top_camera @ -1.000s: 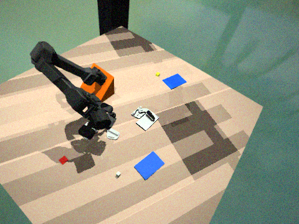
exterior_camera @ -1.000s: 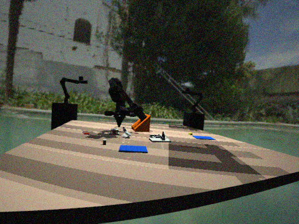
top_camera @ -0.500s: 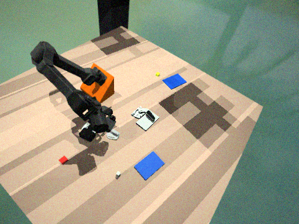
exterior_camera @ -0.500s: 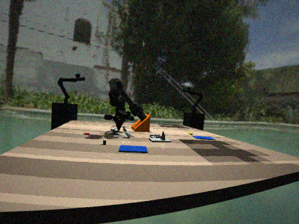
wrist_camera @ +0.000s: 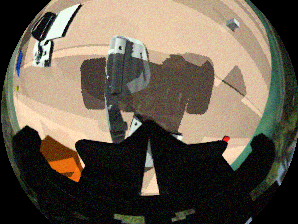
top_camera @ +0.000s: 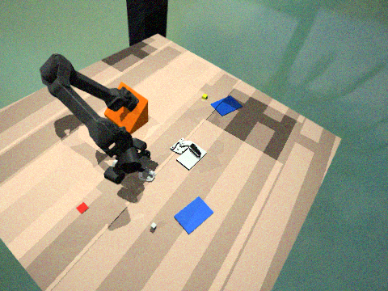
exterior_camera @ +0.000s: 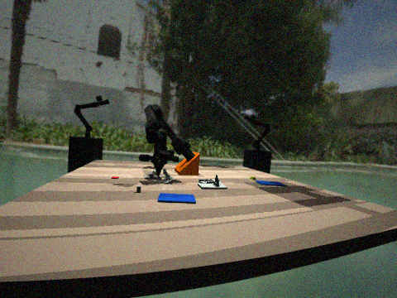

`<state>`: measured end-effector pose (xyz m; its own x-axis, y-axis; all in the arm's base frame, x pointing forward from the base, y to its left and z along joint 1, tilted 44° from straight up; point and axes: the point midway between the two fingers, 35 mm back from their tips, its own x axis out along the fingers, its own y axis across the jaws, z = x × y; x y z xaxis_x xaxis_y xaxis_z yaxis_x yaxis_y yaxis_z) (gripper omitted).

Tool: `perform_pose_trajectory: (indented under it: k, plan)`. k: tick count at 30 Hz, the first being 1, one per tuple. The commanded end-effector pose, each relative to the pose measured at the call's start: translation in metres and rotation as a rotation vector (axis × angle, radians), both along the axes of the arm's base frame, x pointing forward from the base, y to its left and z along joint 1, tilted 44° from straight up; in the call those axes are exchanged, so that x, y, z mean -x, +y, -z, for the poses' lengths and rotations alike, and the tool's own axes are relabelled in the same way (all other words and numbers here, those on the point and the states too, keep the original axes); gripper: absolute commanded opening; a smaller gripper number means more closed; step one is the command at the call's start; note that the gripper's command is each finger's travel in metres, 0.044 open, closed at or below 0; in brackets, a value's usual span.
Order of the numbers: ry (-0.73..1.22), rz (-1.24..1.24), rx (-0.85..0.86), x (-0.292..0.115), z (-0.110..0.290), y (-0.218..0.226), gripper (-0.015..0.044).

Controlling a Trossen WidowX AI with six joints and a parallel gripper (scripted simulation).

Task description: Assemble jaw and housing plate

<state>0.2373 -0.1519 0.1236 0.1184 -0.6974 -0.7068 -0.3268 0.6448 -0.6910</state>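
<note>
White plate point(top_camera: 189, 161) point(exterior_camera: 212, 187) point(wrist_camera: 65, 21): flat on the bench point(top_camera: 242, 182) point(exterior_camera: 207, 248) point(wrist_camera: 190, 30), middle of the top view; a black bit point(top_camera: 195, 149) point(exterior_camera: 217, 180) point(wrist_camera: 44, 25) is on it.
Fingers point(top_camera: 141, 167) point(exterior_camera: 159, 175): shut narrow, pointing down, near a shiny gray part point(top_camera: 148, 175) point(exterior_camera: 167, 177) point(wrist_camera: 125, 67); I can't tell if they touch it.
Big blue card point(top_camera: 194, 215) point(exterior_camera: 177, 198): low middle in the top view.
Orange block point(top_camera: 140, 110) point(exterior_camera: 191, 166) point(wrist_camera: 62, 159): upper left there.
</note>
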Motion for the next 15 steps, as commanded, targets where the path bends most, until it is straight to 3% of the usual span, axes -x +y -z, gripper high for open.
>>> perform_pose_trajectory:
  k: [1,15]
  plan:
    - [0.001,0.000,-0.004,0.001,0.005,0.005,0.0000]
    - [0.002,0.000,-0.007,0.008,0.022,0.020,0.0000]
